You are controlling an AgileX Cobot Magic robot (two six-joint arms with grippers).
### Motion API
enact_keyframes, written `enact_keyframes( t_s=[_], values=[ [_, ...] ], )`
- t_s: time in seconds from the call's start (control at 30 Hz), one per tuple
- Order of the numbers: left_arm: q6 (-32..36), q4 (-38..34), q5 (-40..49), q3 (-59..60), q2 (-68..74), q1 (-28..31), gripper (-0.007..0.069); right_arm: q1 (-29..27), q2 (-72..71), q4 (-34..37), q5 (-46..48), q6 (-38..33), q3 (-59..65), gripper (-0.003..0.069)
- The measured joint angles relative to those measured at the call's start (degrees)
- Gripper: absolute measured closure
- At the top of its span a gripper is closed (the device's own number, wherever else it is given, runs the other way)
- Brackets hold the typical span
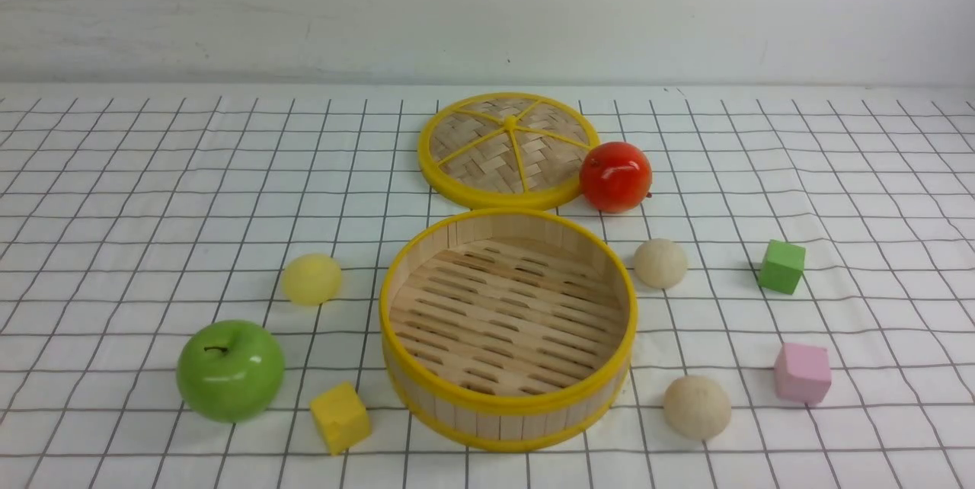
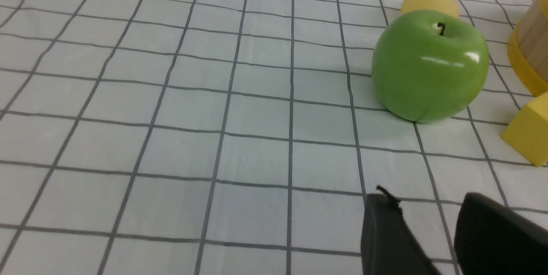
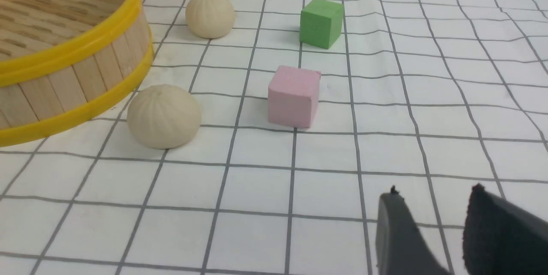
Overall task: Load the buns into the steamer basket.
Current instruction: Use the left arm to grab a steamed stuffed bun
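Surveying the gridded white table [image 1: 122, 192] from my remote station: the round bamboo-slat steamer basket [image 1: 487, 414] stands empty near the middle of the near edge, and all three buns lie outside it on the cloth. The pale yellow round bun [image 1: 311, 279] sits on the side toward the left edge. One cream-beige round bun [image 1: 660, 263] and a second cream-beige bun [image 1: 697, 407] sit on the side toward the right edge, the second near the basket wall. On my left gripper [image 2: 432, 240] and right gripper [image 3: 445, 240] the jaws are parted, with nothing between them.

Hazards, as I judge them:
- The glossy green apple [image 2: 430, 65] stands between my left gripper and the yellow bun, so a straight approach could bump it or seize it instead.
- A finger closing on the second cream bun could strike the basket wall or the pink cube [image 3: 294, 96].
- Any round bun may roll away from an off-centre pinch.
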Motion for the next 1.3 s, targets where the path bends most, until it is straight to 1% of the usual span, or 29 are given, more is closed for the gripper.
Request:
enact_keyframes(
  t_s=[0.57, 0.6, 0.63, 0.7, 0.77, 0.87, 0.97, 1.0, 1.03, 1.1, 1.13, 1.2, 1.3],
  values=[
    [-0.2, 0.1, -0.8, 0.1, 0.0, 0.0, 0.0386, 0.0, 0.0, 0.0, 0.0, 0.0, 0.0, 0.0419],
    [-1.5, -0.1, -3.3, 0.2, 0.0, 0.0, 0.0386, 0.0, 0.0, 0.0, 0.0, 0.0, 0.0, 0.0419],
    [-1.6, -0.1, -3.6, 0.2, 0.0, 0.0, 0.0386, 0.0, 0.0, 0.0, 0.0, 0.0, 0.0, 0.0419],
    [-4.3, -0.5, -9.5, 0.2, 0.0, 0.0, 0.0386, 0.0, 0.0, 0.0, 0.0, -0.1, 0.0, 0.0419],
    [-5.5, -0.6, -13.9, 0.2, 0.0, 0.0, 0.0386, 0.0, 0.0, 0.0, 0.0, -0.1, 0.0, 0.0419],
    [-6.1, -0.7, -22.4, 0.2, 0.0, 0.0, 0.0386, 0.0, 0.0, 0.0, 0.0, -0.1, 0.0, 0.0419],
    [-5.2, -0.9, -30.4, 0.2, 0.0, 0.0, 0.0386, 0.0, 0.0, 0.0, 0.0, -0.1, 0.0, 0.0419],
    [-5.0, -0.9, -31.4, 0.2, 0.0, 0.0, 0.0386, 0.0, 0.0, 0.0, 0.0, -0.1, 0.0, 0.0419],
    [-4.9, -1.5, -33.5, -0.5, 0.0, 0.0, 0.0386, 0.0, 0.0, 0.0, 0.0, -0.1, 0.0, 0.0419],
    [-4.8, -2.7, -34.3, -5.0, 0.0, 0.0, 0.0386, 0.0, 0.0, 0.0, 0.0, -0.1, 0.0, 0.0419],
    [-4.8, -2.8, -34.3, -5.0, 0.0, 0.0, 0.0386, 0.0, 0.0, 0.0, 0.0, -0.1, 0.0, 0.0419],
    [-4.8, -3.5, -34.2, -13.5, 2.3, 0.0, 0.0386, 0.0, 0.0, 0.0, 0.0, -0.1, 0.0, 0.0419],
    [-4.8, -3.7, -29.9, -24.7, 8.5, 0.0, 0.0386, 0.0, 0.0, 0.0, 0.0, -0.1, 0.0, 0.0419]
  ],
)
